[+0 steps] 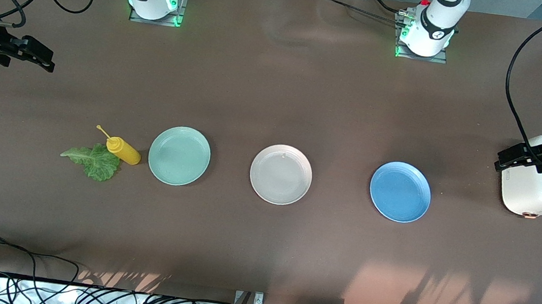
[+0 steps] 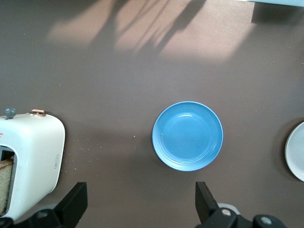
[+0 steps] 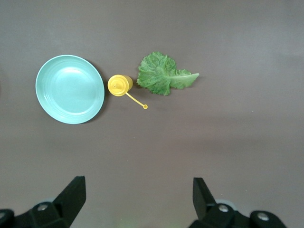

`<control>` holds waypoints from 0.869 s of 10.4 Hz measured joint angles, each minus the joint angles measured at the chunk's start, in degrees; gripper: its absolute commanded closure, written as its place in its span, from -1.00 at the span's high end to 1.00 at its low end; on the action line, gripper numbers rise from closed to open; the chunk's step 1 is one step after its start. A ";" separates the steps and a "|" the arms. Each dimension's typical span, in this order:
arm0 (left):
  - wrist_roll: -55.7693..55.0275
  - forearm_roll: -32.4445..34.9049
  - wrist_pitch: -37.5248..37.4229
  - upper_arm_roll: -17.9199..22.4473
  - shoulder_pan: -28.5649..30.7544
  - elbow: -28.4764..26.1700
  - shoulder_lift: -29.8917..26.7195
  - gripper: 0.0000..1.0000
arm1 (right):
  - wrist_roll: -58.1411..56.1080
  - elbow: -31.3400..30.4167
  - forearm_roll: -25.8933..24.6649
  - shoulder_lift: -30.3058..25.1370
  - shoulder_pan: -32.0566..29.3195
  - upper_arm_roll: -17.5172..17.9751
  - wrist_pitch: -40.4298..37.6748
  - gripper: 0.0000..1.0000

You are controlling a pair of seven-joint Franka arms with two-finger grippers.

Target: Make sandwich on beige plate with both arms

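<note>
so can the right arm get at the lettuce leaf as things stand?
Probably yes. The right gripper hangs open above bare table at its own end, and the lettuce leaf lies flat and uncovered. Only the yellow squeeze bottle stands against one edge, so come in from the leaf's free side.

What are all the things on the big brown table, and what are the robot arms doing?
Round mint green plate: one, green, toward the right arm's end of the row of plates.
Round beige plate: one, pale beige, middle of the row, bare.
Round blue plate: one, blue, toward the left arm's end of the row.
Yellow squeeze bottle: one, yellow, beside the green plate.
Ruffled green lettuce leaf: one, green, beside the bottle.
White toaster: one, white, at the left arm's end, bread in its slot.
Left gripper: black, fingers open, over the toaster.
Right gripper: black, fingers open, waiting over its end of the table.
</note>
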 measured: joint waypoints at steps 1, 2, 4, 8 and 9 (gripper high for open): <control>0.00 0.00 0.00 0.00 0.01 0.00 -0.02 1.00 | 0.00 0.00 0.00 0.30 0.04 0.11 0.01 1.00; -0.01 0.00 -0.14 -0.01 0.01 0.00 -0.03 1.00 | 0.00 0.00 0.00 0.53 0.02 0.12 0.05 1.00; -0.01 0.00 -0.63 -0.21 -0.10 -0.13 -0.02 1.00 | 0.00 0.01 0.00 0.69 0.03 0.13 0.17 1.00; -0.03 0.00 -0.91 -0.64 -0.31 -0.47 0.03 1.00 | 0.00 0.05 0.18 0.70 0.09 0.18 0.88 1.00; -0.04 0.00 -0.99 -0.65 -0.31 -0.49 0.03 1.00 | 0.00 0.05 0.22 0.70 0.22 0.21 1.00 1.00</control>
